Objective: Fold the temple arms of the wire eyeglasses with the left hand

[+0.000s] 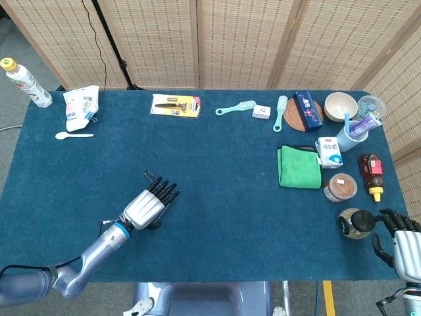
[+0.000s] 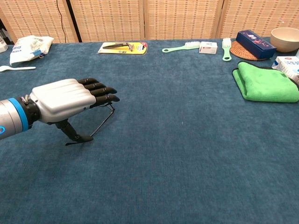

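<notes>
The wire eyeglasses point(image 2: 102, 122) lie on the blue cloth at the front left, mostly covered by my left hand point(image 2: 65, 100). In the chest view one thin temple arm runs out from under the fingertips toward the thumb. The thumb points down and touches the cloth at that temple's free end. The other fingers stretch out flat over the frame and grip nothing. In the head view only a short piece of the eyeglasses' wire point(image 1: 152, 177) shows beyond the left hand point(image 1: 148, 207). My right hand point(image 1: 398, 242) hovers at the front right corner, holding nothing.
A green cloth point(image 1: 299, 167), milk carton point(image 1: 328, 152), jars point(image 1: 341, 187) and a honey bottle point(image 1: 372, 173) crowd the right side. Along the far edge lie a yellow package point(image 1: 175, 105), brushes point(image 1: 235, 107) and a bowl point(image 1: 340, 105). A spoon point(image 1: 73, 135) and bag point(image 1: 80, 107) sit far left.
</notes>
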### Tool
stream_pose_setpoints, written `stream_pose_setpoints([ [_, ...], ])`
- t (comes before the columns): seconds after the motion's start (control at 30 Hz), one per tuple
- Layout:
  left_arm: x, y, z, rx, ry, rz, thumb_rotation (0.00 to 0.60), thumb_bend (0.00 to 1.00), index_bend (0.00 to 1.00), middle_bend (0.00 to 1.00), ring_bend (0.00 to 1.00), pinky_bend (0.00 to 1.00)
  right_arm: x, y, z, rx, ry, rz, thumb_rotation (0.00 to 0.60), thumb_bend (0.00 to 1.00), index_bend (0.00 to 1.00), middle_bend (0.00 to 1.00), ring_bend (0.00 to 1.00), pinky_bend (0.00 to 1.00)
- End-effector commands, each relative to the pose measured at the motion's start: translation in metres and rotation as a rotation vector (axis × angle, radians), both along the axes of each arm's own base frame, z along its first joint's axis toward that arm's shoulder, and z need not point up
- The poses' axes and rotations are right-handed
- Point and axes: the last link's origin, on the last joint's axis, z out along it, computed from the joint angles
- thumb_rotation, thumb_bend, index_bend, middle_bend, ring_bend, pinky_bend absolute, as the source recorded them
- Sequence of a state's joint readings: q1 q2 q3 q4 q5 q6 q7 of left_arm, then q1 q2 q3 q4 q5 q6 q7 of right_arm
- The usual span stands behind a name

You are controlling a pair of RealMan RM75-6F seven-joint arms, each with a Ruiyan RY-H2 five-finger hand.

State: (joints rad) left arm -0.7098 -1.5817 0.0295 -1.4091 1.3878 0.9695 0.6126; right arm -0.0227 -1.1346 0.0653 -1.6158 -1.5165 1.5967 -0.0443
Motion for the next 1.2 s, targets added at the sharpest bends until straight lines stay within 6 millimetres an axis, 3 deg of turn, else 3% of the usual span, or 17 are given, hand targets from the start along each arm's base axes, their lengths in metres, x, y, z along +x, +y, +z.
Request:
stream_pose_setpoints([
  [0.03,-0.001,-0.001,-0.001,0.01,-0.002,-0.001,0.359,0.21,0.0,0.0,0.0,0.0,0.0,0.0,0.0,0.0,0.001,0.001,0.6,0.48,0.38,0.28,0.31,0.34],
  [0.5,-0.005,0.006,-0.004,0.063,-0.006,0.015,0.334,0.15,0.0,0.0,0.0,0.0,0.0,0.002,0.0,-0.001,0.002,-0.006,0.6,0.48,0.38,0.28,0.31,0.34],
  [1.2,0.001,0.021,-0.012,0.107,0.008,0.075,0.334,0.15,0.0,0.0,0.0,0.0,-0.001,0.004,0.0,0.006,-0.002,-0.018,0.6,0.48,0.38,0.27,0.31,0.34],
])
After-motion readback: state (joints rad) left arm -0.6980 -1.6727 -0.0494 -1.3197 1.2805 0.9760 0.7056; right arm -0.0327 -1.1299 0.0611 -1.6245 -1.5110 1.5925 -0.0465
